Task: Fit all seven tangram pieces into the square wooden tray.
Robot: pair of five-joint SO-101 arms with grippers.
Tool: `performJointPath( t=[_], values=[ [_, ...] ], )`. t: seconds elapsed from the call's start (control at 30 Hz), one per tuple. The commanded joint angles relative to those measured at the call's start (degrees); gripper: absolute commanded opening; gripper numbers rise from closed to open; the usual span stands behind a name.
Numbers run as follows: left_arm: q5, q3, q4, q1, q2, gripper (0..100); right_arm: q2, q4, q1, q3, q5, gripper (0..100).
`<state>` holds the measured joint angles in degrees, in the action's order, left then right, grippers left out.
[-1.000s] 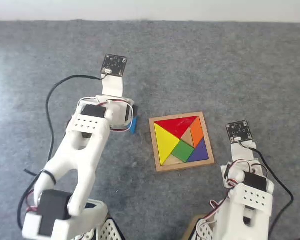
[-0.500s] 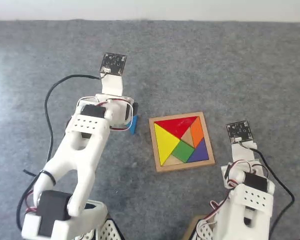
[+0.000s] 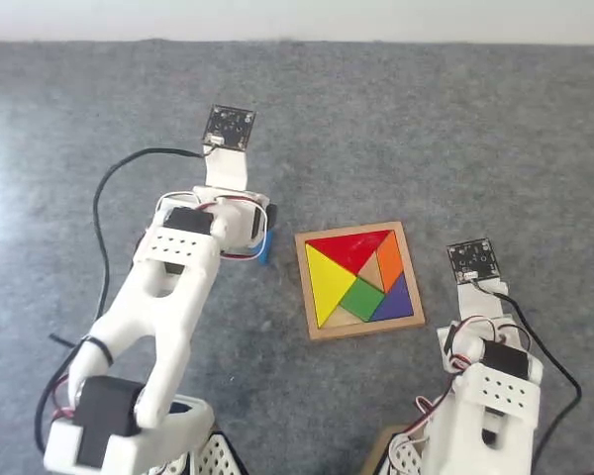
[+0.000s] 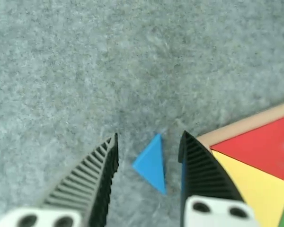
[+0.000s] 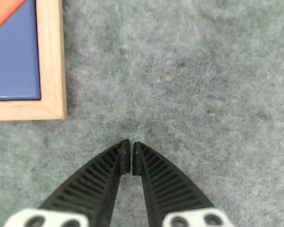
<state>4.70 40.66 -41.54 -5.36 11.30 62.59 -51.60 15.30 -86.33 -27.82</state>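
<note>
Between the tips of the parted left pincer (image 4: 149, 137) one flat blue triangle (image 4: 151, 163) is seen; the right pincer (image 5: 131, 155) is closed.

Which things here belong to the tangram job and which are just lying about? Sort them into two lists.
Job in hand: square wooden tray; large red triangle, large yellow triangle and green square seated in it; small blue triangle lying outside the tray; left tool, open around it.
Lying about: grey felt table cover; black cable; right tool, shut beside the tray.
</note>
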Motion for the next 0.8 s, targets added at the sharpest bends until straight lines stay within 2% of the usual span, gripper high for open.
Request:
performJointPath(
  t=[0.0, 0.33, 0.47, 0.63, 0.77],
  values=[
    [0.2, -1.0, -2.5, -1.3, 3.2, 21, 1.4, -0.5, 0.6, 0.5, 0.7, 2.7],
    [0.4, -2.2, -3.9, -1.8, 1.1, 20, 1.4, -0.5, 0.5, 0.5, 0.7, 3.1],
    [0.0, -7.3, -9.1, -0.1, -4.5, 20, 1.4, -0.5, 0.5, 0.4, 0.7, 3.1],
    [-3.3, -18.9, -20.2, 2.6, -14.1, 20, 1.4, -0.5, 0.5, 0.4, 0.6, 3.1],
    [-5.1, -26.0, -24.2, 2.5, -22.0, 20, 1.4, -0.5, 0.4, 0.4, 0.4, 3.1]
  ],
)
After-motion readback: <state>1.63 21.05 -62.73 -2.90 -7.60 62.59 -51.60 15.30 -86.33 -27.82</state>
